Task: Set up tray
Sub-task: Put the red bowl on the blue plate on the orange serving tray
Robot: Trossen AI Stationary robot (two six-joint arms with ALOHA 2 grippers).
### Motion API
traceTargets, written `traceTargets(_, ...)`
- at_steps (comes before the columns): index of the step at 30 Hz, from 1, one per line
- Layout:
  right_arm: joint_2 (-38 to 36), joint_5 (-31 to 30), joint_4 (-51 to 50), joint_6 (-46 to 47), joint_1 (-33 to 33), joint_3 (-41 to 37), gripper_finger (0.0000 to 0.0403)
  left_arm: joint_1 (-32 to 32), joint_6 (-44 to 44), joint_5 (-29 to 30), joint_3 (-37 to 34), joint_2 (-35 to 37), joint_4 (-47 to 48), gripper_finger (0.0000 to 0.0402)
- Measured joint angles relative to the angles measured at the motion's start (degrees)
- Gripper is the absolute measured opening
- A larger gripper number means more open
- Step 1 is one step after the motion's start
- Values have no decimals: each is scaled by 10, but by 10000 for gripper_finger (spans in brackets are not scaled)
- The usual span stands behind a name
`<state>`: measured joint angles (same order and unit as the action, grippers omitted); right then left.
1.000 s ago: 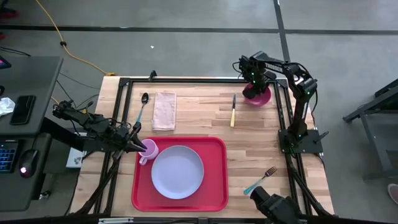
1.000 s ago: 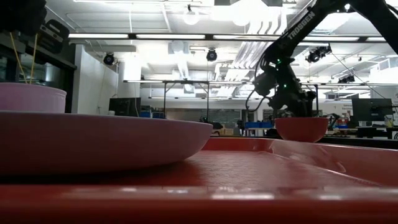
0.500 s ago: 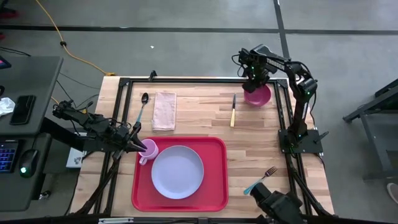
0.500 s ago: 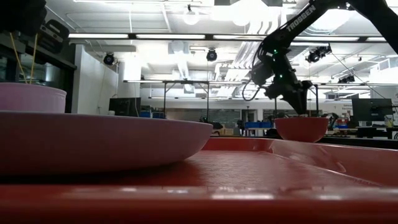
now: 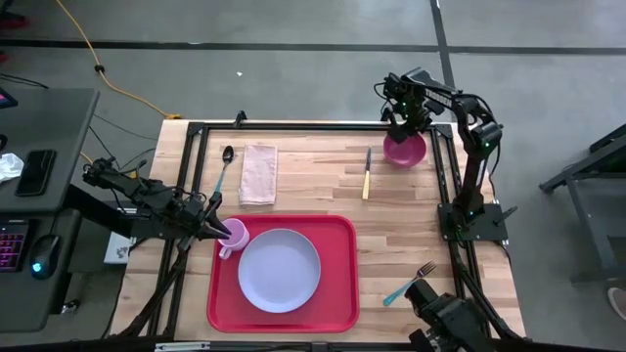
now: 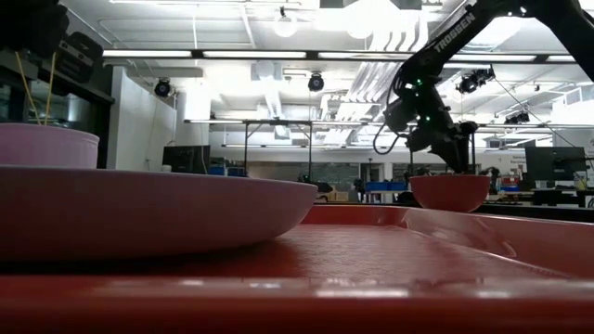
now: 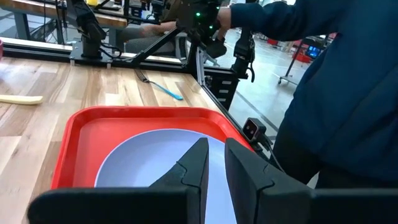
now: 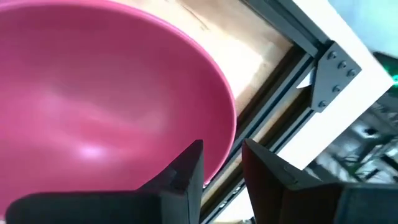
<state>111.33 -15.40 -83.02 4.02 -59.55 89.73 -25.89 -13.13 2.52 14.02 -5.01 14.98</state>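
High: I see the tray (image 5: 337, 293) at the table's near edge, long axis left-right, unmoved; right gripper (image 5: 402, 137) has shifted over the pink bowl (image 5: 411, 153) | Low: right arm angles down onto bowl | Wrists: left gripper (image 7: 214, 163) narrowly parted well above the table; right fingers straddle bowl rim, narrow gap.

The word "TROSSEN" runs in white letters along the right arm (image 6: 461, 26) in the low view.
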Motion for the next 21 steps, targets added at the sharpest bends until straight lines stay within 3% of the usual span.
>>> traceTargets(4, 0, 35, 7, 0, -14, 0, 89, 0, 0, 0, 0, 0, 0, 85)
traceTargets(21, 0, 71, 44, 0, -36, -13, 89, 0, 0, 0, 0, 0, 2, 85)
